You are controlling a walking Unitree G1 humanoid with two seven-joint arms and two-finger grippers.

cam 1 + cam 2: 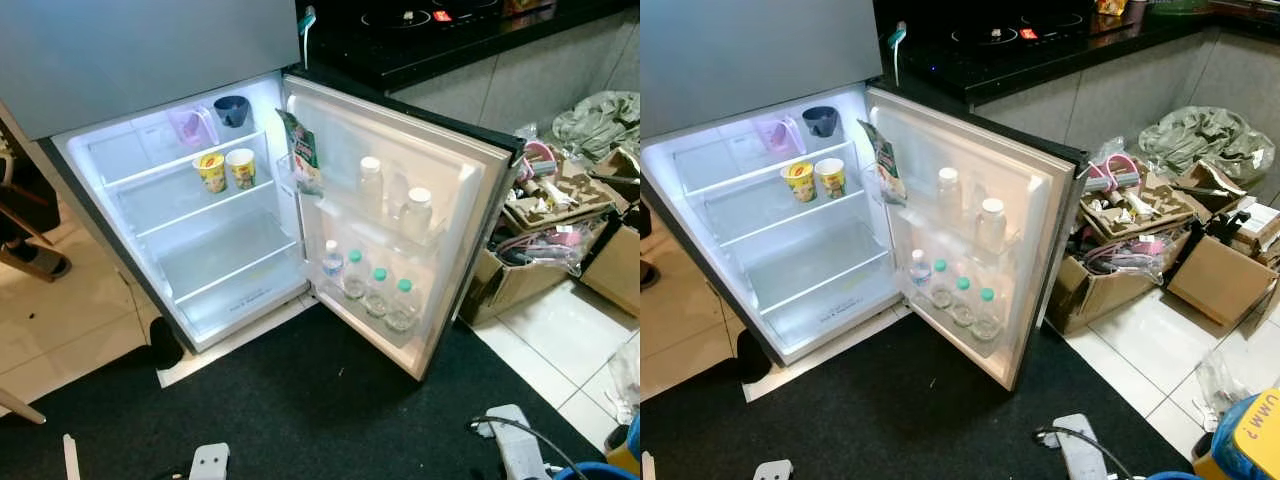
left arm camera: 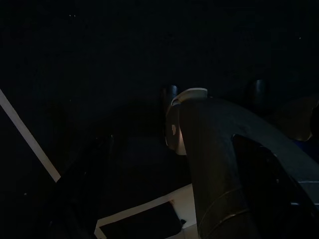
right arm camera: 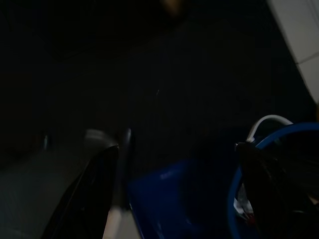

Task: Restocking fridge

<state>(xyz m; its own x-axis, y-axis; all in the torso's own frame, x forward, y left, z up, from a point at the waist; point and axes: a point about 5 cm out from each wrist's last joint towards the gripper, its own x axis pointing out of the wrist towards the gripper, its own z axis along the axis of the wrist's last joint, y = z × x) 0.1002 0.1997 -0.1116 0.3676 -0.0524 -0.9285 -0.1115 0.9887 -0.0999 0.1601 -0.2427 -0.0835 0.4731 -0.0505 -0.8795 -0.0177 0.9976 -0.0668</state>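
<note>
We are standing before the small silver fridge (image 1: 190, 250) with its door swung wide open toward three o'clock, its white-lit interior facing us at about eleven o'clock. On an upper glass shelf, two yellow paper cups (image 1: 226, 169) are sitting side by side, and on the shelf above them, a translucent pink jug (image 1: 192, 126) and a dark blue bowl (image 1: 232, 109) are resting; the lower shelves are lying bare, which we judge is where new stock should go. In the open white door (image 1: 400, 200), four clear water bottles with green and white caps (image 1: 368, 288) are lining the bottom rack, upright so they stay put when the door swings, with two white-capped bottles (image 1: 392, 198) above them and a green snack packet (image 1: 301, 150) tucked at the hinge side.

At three o'clock, open cardboard boxes of clutter (image 1: 545, 225) are crowding the tiled floor. We are standing on a black mat (image 1: 300, 400). Both our arms are hanging low; the wrist views are too dark, so we cannot tell whether the left gripper or right gripper is holding anything.
</note>
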